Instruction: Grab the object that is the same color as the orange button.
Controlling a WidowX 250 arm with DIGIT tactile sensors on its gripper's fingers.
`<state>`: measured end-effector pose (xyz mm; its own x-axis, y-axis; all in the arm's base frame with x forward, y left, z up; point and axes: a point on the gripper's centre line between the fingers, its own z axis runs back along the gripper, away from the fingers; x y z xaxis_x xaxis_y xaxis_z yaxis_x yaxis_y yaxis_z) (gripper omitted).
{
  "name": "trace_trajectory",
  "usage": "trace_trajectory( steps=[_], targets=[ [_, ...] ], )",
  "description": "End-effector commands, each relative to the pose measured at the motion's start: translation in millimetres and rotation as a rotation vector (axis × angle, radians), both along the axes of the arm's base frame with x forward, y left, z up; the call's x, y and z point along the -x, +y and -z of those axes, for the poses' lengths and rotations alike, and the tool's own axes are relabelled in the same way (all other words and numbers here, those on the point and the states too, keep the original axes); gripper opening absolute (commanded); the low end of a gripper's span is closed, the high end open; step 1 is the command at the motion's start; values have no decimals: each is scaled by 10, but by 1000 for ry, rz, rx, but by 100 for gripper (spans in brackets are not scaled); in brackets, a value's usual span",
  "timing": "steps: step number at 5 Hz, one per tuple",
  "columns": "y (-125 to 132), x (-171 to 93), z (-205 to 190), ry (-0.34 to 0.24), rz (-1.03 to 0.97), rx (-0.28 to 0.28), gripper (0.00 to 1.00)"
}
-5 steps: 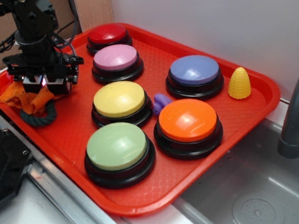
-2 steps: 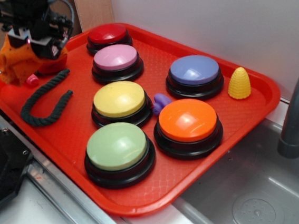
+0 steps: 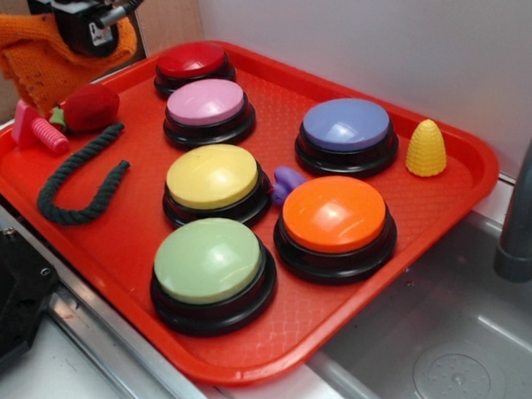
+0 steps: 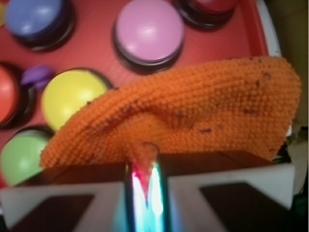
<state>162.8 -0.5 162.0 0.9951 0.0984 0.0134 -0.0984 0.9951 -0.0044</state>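
At the upper left of the exterior frame, the small orange microfibre cloth is held clear above the red plastic tray by the black gripper. In the wrist view, the fingers are seen drawn narrowly together, pinching a fold of the cloth. The glossy orange-domed button sits at centre right of the tray.

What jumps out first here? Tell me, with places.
The orange cloth dangles clear of the tray, pinched in the end effector at the far left corner. The red tray holds six big dome buttons; the orange button sits nearest the sink. Under the cloth lie a red strawberry toy and a dark green rope.
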Motion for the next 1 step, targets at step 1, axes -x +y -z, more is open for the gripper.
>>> trace_trajectory(
  steps=[1],
  targets=[
    [-134,-35,-119,-25,85,114,0]
  ],
)
